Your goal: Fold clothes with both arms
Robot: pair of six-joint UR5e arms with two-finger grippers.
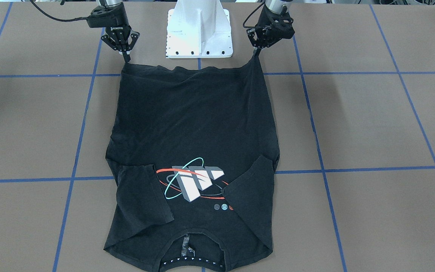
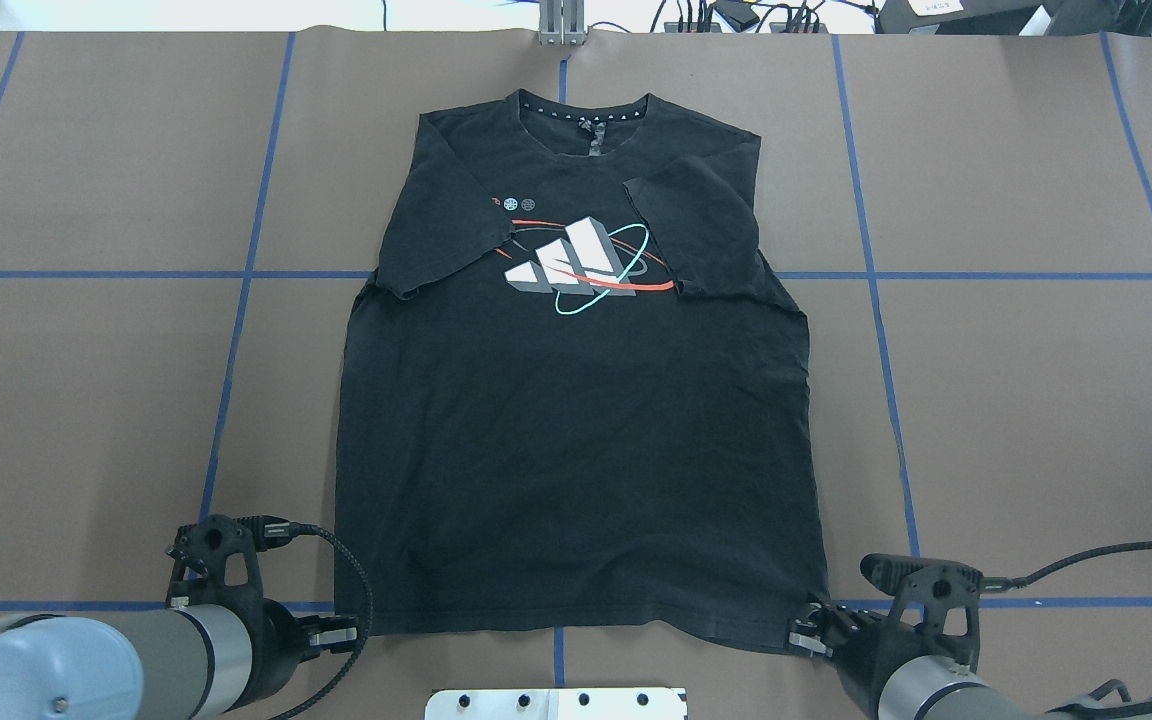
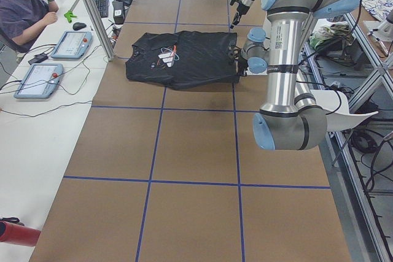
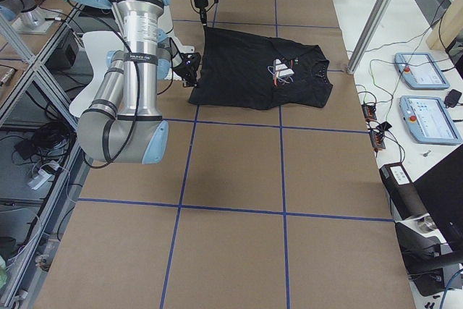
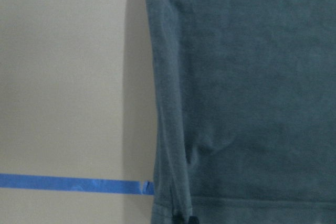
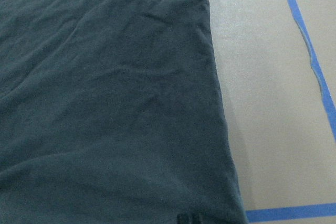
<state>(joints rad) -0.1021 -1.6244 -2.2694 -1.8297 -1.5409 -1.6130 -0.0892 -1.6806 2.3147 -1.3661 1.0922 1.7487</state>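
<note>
At the left of the overhead view, the left gripper (image 2: 344,632) has its jaws pinched tight on the near hem corner of the black T-shirt (image 2: 576,440), pulling that corner into a small peak. The T-shirt lies flat on the brown table (image 2: 1016,420) in front of the white base (image 2: 556,703), logo (image 2: 581,265) up and collar at the far side. Both sleeves (image 2: 436,235) are folded inward over the chest. At the right, the right gripper (image 2: 804,636) grips the other hem corner, jaws narrow on the cloth.

Your black T-shirt (image 2: 576,450) carries a white, red and teal logo (image 2: 581,262); your brown table (image 2: 1016,420) has blue grid lines (image 2: 1026,275).
</note>
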